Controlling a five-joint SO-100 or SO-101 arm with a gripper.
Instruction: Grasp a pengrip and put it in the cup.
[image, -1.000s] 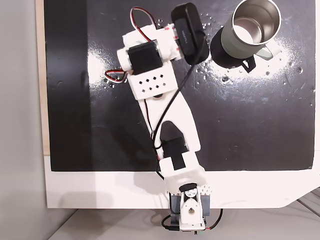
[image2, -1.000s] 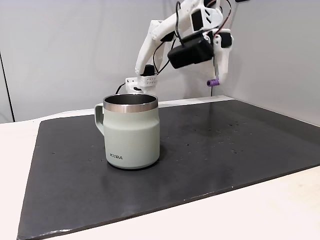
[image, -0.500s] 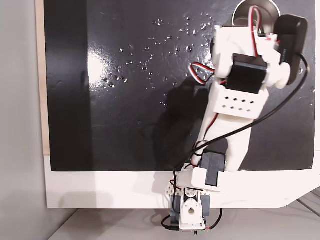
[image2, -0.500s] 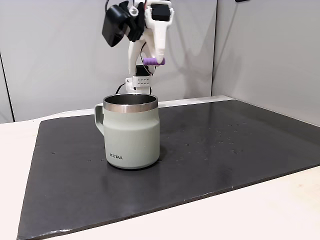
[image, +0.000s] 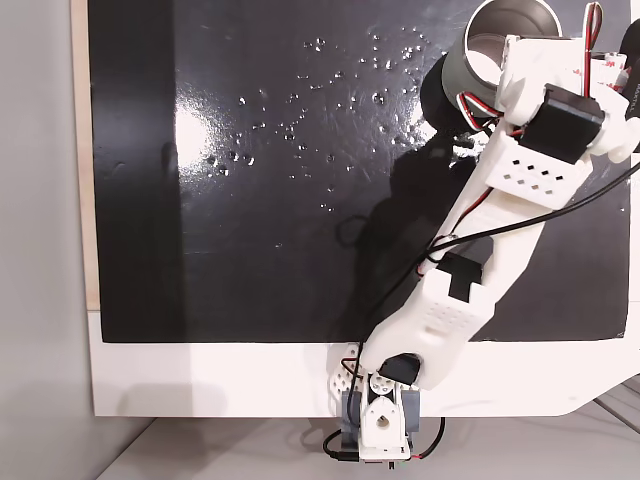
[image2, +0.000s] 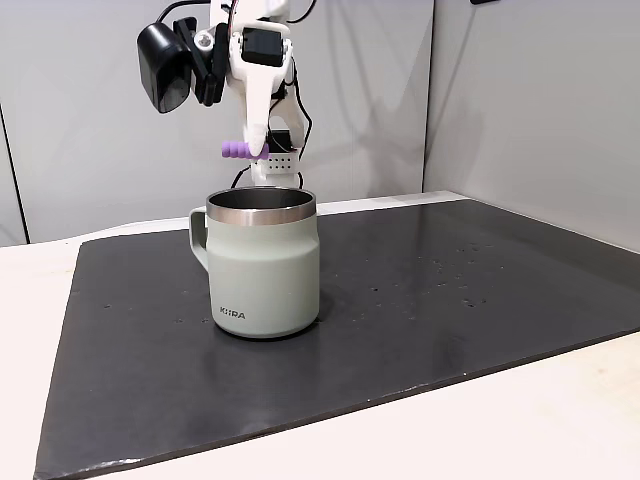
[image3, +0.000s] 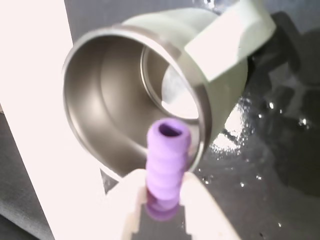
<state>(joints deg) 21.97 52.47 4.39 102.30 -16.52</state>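
The cup (image2: 265, 280) stands upright on the black mat, handle to the left in a fixed view. Another fixed view has it at the top right (image: 458, 72), partly under the arm. My gripper (image2: 256, 150) hangs a short way above the cup's mouth, shut on the lilac ribbed pengrip (image2: 235, 150), which sticks out sideways to the left. In the wrist view the pengrip (image3: 168, 150) is pinched between my two white fingers (image3: 197, 190) of the gripper (image3: 165, 186). Its open end points at the cup's shiny steel inside (image3: 100, 100), over the near rim.
The black mat (image: 300, 200) lies on a white table (image: 200, 380), with water specks near the cup. The arm's base (image: 375, 425) sits at the table's front edge. Grey wall panels (image2: 520, 100) stand behind the mat.
The arm has swung across the mat with the pengrip in its fingers, from well off to one side to above the cup's mouth. The cup has not moved.
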